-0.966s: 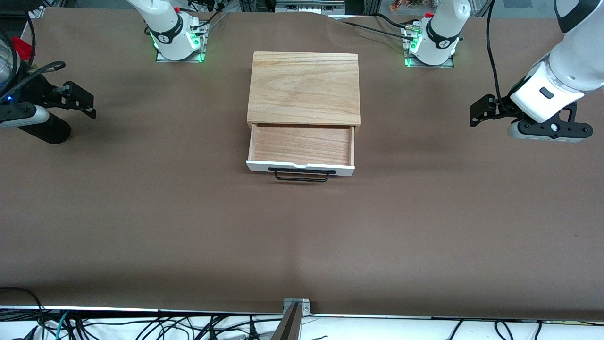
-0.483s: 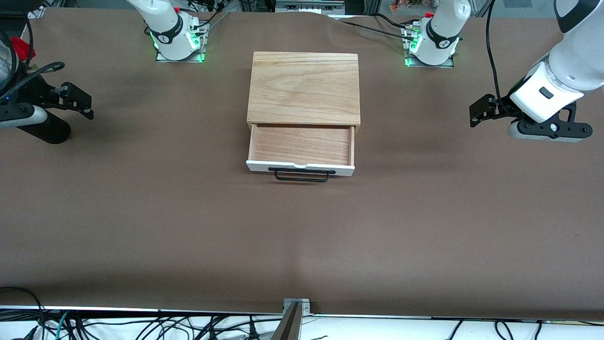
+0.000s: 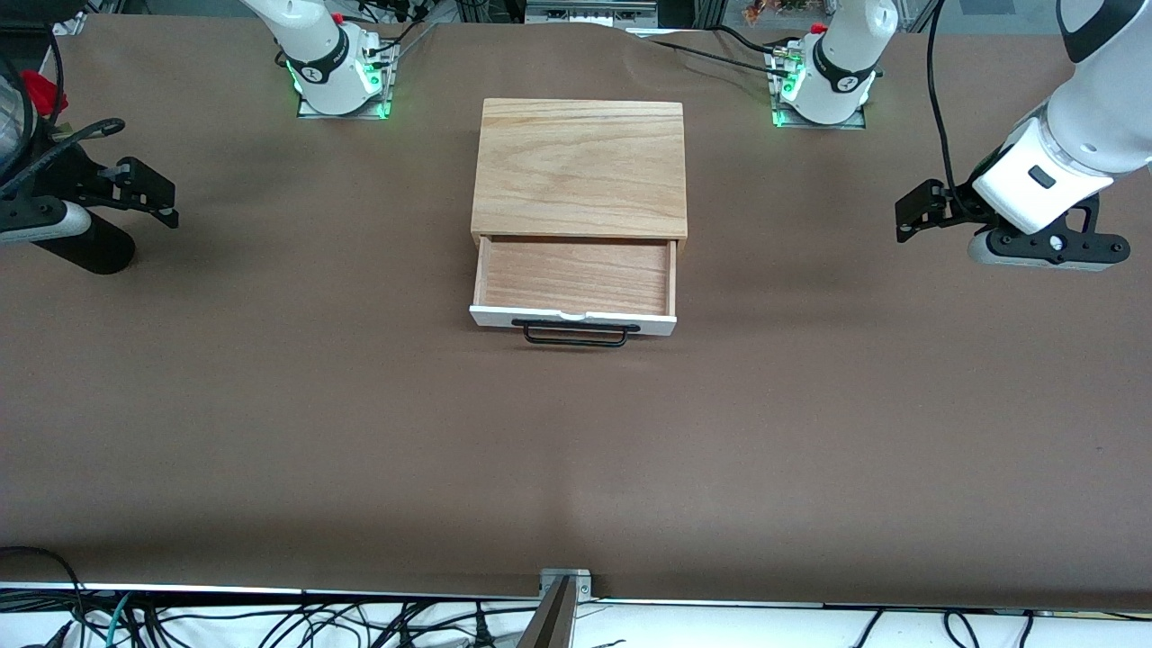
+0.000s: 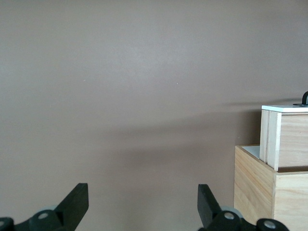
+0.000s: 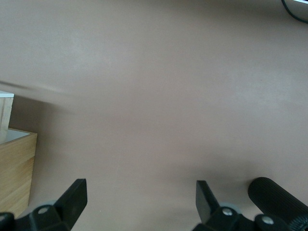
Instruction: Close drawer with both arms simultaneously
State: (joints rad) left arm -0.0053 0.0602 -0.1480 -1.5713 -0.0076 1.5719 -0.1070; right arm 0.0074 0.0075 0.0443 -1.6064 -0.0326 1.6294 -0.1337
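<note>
Between both spread jaws, well apart, drawer (image 3: 576, 286) open

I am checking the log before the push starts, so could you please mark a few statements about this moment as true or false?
1. The drawer stands pulled out of the cabinet. True.
2. The left hand grips the handle. False: it is over bare table toward the left arm's end, open.
3. The right hand is open. True.
4. A cup lies in the drawer. False: nothing shows inside it.
</note>
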